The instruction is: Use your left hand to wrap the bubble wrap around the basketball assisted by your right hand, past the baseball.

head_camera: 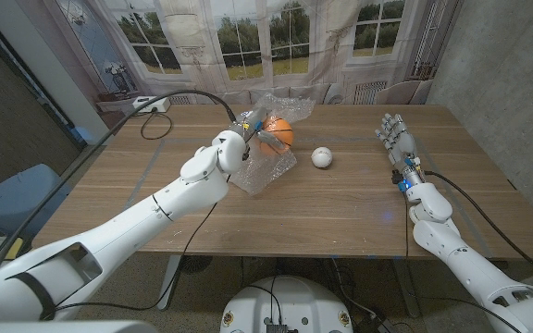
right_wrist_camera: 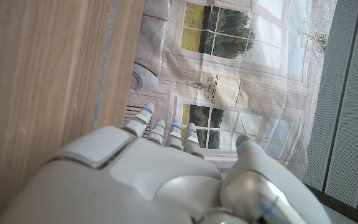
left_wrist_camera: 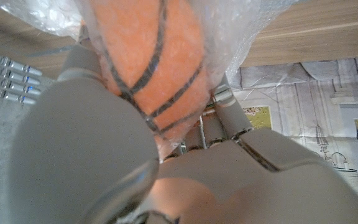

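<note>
Wrap half done — left hand (head_camera: 245, 132) grips bubble wrap (head_camera: 265, 165) against basketball (head_camera: 277, 133); right hand (head_camera: 395, 136) open, idle — closing remains.

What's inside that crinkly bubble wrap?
An orange basketball with black lines sits inside the bubble wrap, with the left hand against it. The ball's far side and underside are covered by the wrap and hand, so they cannot be seen.

Baseball (head_camera: 321, 158) just right of wrapped basketball (head_camera: 277, 134)
</note>
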Motion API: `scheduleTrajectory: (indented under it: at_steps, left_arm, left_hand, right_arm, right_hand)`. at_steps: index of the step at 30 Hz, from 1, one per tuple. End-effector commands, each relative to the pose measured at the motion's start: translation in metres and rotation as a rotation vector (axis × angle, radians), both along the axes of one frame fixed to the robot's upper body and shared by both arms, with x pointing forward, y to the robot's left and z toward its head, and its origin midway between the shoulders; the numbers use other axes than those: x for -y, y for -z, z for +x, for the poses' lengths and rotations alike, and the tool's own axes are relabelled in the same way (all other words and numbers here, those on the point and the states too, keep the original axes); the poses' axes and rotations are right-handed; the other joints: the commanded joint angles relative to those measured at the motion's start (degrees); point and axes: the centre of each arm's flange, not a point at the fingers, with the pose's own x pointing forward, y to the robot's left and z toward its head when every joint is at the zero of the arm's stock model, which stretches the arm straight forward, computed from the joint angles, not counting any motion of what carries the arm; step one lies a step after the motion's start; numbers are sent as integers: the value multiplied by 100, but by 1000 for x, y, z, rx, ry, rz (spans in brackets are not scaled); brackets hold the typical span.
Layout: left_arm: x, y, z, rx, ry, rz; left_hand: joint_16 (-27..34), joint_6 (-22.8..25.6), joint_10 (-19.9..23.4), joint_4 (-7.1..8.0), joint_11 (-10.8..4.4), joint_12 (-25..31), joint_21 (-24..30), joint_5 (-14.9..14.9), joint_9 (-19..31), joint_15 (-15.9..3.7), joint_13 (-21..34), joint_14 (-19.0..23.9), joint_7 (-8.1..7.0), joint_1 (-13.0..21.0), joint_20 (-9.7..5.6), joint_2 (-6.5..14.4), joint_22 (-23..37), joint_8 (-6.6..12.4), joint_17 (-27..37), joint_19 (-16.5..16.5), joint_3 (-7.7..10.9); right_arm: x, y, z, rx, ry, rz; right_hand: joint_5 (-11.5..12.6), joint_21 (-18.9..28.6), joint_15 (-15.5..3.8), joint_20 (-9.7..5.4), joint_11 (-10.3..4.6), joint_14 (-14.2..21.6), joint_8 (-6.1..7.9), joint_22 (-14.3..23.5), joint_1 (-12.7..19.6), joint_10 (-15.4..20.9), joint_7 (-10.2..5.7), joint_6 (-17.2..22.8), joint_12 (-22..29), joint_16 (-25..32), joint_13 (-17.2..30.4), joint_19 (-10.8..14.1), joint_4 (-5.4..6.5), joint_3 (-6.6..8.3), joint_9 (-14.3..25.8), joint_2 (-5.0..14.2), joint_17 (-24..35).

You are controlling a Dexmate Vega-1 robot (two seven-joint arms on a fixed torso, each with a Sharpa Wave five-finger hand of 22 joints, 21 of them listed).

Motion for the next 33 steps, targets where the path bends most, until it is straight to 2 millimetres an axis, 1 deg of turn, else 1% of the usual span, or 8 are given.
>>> scheduleTrajectory:
  at_steps: [1,6,7,9,12,21,31,33]
  left_arm:
    - [2,-23,-24,121,275,-231]
    - [6,-27,-25,123,400,-309]
    - [7,-28,-25,119,426,-325]
    - [7,-29,-24,108,481,-359]
    - [10,-34,-23,77,582,-420]
    - [20,-43,-31,51,757,-478]
    - [29,-50,-42,-5,943,-521]
    - [30,-51,-44,-18,977,-528]
  left_hand:
    - [-32,2336,1594,-27,-1510,85,63,47,11,-2066,386,2381,205,1560,-189,1587,20,32,22,48,192]
    - [-49,2343,1607,-27,-1514,72,87,50,4,-2065,385,2393,205,1557,-196,1577,18,34,33,49,200]
    - [-53,2341,1609,-27,-1495,65,92,50,2,-2065,379,2397,205,1556,-195,1576,18,34,36,48,202]
    - [-63,2340,1616,-27,-1511,57,106,51,2,-2066,378,2401,207,1555,-196,1572,17,36,43,47,207]
    - [-76,2336,1614,-23,-1509,51,116,53,-1,-2063,389,2404,203,1550,-193,1573,16,35,49,34,213]
    - [-113,2336,1627,-22,-1498,26,159,59,-9,-2064,399,2422,212,1543,-195,1566,13,38,68,22,234]
    - [-147,2325,1636,-20,-1502,13,193,64,-12,-2064,422,2428,225,1532,-196,1558,10,39,82,10,250]
    - [-155,2329,1634,-20,-1508,5,203,65,-14,-2064,424,2432,221,1531,-199,1557,9,40,85,11,255]
  right_arm:
    - [-1,3,0,-6,-15,4]
    - [-2,5,1,-15,-31,4]
    - [-3,6,1,-17,-34,4]
    - [-3,6,1,-21,-39,3]
    - [-5,6,3,-29,-56,-5]
    - [-10,3,5,-47,-68,-51]
    - [-17,1,14,-88,-87,-94]
    - [-19,1,15,-97,-90,-101]
  right_hand:
    - [30,21,12,-13,39,30,33,25,30,31,-6,6,27,33,10,40,-29,10,28,-1,15]
    - [30,24,15,-14,35,33,35,25,32,35,2,13,28,33,10,48,-32,10,28,-1,15]
    - [29,26,14,-15,32,32,37,25,33,42,-1,18,31,33,10,54,-33,11,28,-1,15]
    - [29,28,12,-15,39,35,39,25,33,47,3,23,32,34,10,61,-34,11,28,-1,15]
    - [28,37,49,8,43,55,40,25,33,48,8,28,32,40,10,86,-36,10,28,-3,15]
    - [21,43,77,52,72,77,41,25,40,47,23,40,29,45,10,112,-56,-4,28,-42,14]
    - [7,35,115,102,93,89,37,23,58,44,45,36,26,44,10,109,-105,-44,27,-146,12]
    - [1,29,136,142,113,96,35,23,60,34,46,32,21,45,10,99,-122,-62,27,-188,12]
